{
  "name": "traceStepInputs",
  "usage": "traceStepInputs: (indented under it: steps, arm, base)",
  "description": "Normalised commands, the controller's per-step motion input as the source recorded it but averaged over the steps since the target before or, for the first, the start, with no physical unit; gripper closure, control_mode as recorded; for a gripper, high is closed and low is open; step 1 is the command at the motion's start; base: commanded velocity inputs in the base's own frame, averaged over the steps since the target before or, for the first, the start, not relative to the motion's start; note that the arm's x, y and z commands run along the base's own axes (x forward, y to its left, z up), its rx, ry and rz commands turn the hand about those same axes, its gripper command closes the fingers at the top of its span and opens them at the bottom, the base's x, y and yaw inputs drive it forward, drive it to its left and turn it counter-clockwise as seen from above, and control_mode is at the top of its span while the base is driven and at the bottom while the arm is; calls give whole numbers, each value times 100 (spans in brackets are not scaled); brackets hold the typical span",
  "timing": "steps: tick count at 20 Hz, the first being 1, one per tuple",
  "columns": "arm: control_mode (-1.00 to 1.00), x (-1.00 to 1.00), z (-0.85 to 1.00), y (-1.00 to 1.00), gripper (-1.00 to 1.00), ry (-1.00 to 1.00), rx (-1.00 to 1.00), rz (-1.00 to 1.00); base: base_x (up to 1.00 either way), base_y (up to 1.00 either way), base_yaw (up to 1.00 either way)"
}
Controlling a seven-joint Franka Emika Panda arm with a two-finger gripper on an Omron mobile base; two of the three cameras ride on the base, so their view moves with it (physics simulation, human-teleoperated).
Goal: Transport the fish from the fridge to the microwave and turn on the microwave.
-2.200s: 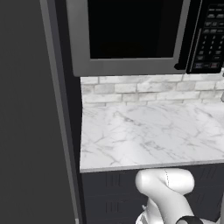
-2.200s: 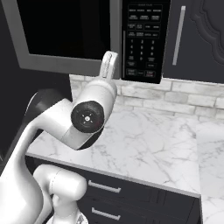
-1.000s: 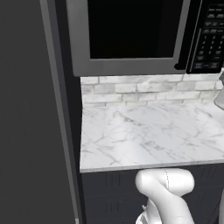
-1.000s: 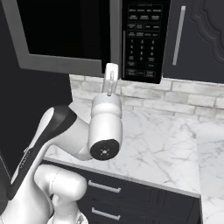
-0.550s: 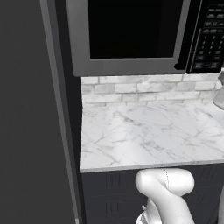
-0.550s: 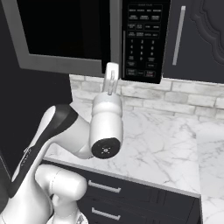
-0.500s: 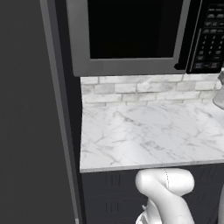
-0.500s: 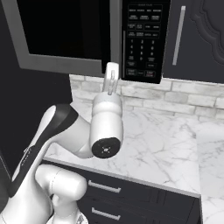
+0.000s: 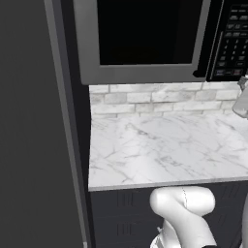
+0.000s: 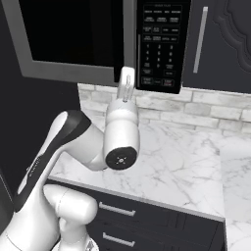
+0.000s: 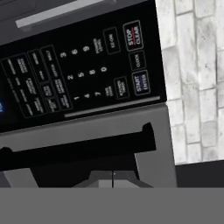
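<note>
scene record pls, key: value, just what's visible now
microwave: over the counter, black glass door shut
keypad: black, right of the door; start/enter button legible in hand view
gripper: shut, empty, pointing at the microwave's lower edge near door and keypad
counter: white marble, brick backsplash behind
cabinet door: dark, right of the microwave, shut, vertical handle
task stage: start not yet pressed

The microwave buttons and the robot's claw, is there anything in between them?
No. In the right base view the shut claw points up beside the microwave keypad, with just a bare gap and brick wall behind.
</note>
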Motion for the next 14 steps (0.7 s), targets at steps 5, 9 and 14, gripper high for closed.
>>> traceStepInputs:
  steps: [5,9,14]
  arm:
    - [-100,23,0,0,100,0,0,0]
    - [-100,26,-1,-6,100,0,0,0]
    - [-100,22,-2,-4,100,0,0,0]
  base:
    - [0,0,0]
    - [0,0,0]
    - [0,0,0]
